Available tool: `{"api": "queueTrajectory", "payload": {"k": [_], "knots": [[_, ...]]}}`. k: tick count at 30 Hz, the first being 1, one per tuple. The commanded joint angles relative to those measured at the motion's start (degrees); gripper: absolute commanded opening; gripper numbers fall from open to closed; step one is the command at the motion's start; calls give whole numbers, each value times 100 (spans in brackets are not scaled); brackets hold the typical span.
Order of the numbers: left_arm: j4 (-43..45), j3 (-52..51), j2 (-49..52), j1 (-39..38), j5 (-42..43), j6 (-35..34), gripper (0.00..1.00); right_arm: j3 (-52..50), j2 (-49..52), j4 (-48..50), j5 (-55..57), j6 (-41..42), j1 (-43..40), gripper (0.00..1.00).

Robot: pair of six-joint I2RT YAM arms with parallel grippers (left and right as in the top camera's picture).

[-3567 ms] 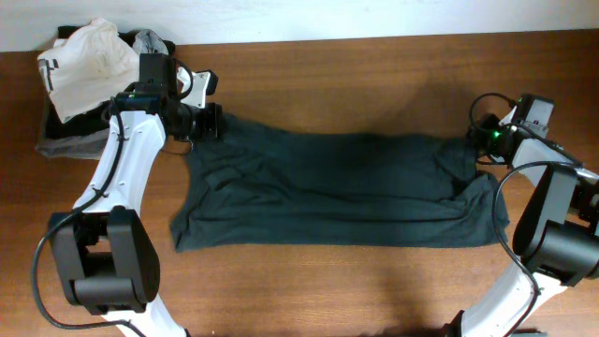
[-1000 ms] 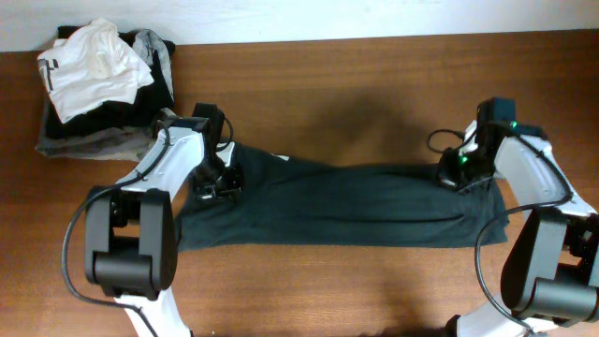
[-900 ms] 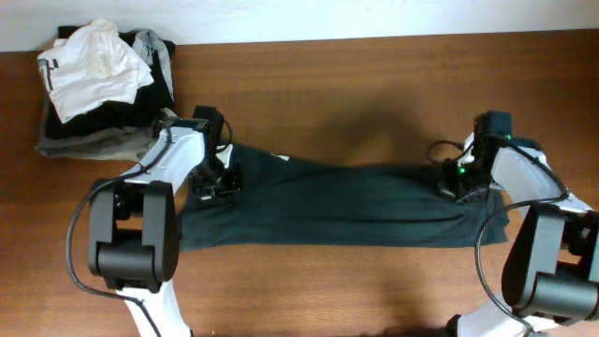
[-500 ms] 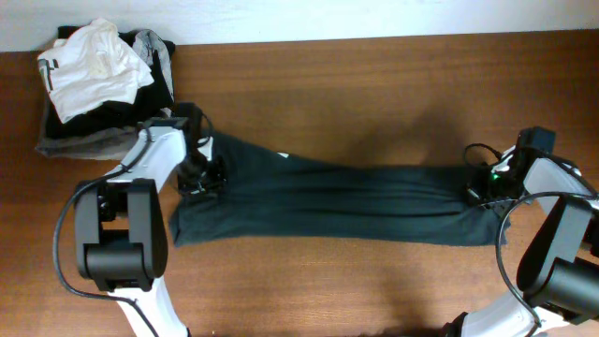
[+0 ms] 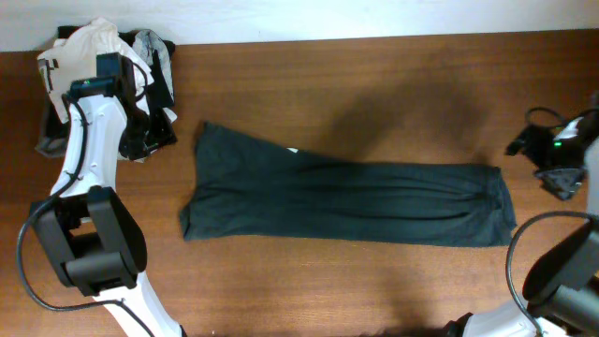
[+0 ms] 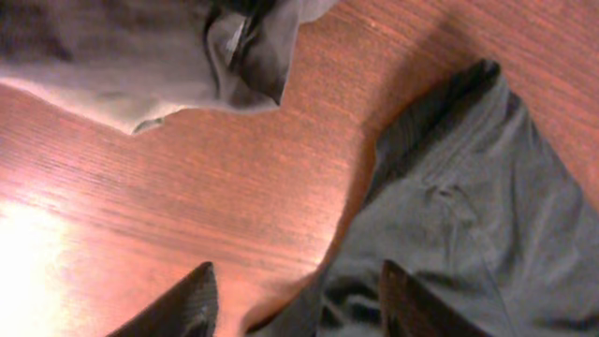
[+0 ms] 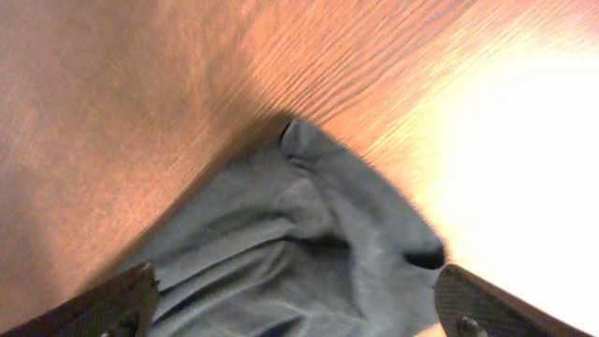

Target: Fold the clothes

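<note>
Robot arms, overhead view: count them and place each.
2. The left arm at the left, beside the clothes pile; the right arm at the right edge, beyond the dark garment.

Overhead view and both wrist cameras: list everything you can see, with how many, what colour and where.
dark teal garment: one, dark teal, laid out flat as a long band across the middle of the table.
pile of clothes: one heap, white on top of grey and black pieces, far-left corner; number of pieces unclear.
brown wooden table: one, brown, under everything.
left gripper: one, dark fingers, open and empty, between the pile and the garment's left end.
right gripper: one, dark fingers, open and empty, near the garment's right end.
</note>
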Motion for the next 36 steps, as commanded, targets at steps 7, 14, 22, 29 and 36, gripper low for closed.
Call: {"api": "queueTrajectory", "payload": {"k": [7, 14, 22, 29, 36], "knots": [[-387, 264, 4, 15, -74, 11, 86, -205, 820, -7, -708, -1469, -758, 99], [-334, 264, 4, 15, -74, 11, 93, -205, 1576, -243, -706, -1978, -531, 99], [-332, 264, 4, 15, -74, 11, 94, -629, 1742, -57, -579, -1954, -273, 99], [-337, 264, 4, 15, -72, 11, 94, -1019, 1742, -236, -774, -1950, -11, 74], [-378, 264, 4, 15, -72, 11, 94, -911, 1733, -184, -433, -1252, -20, 4]]}}
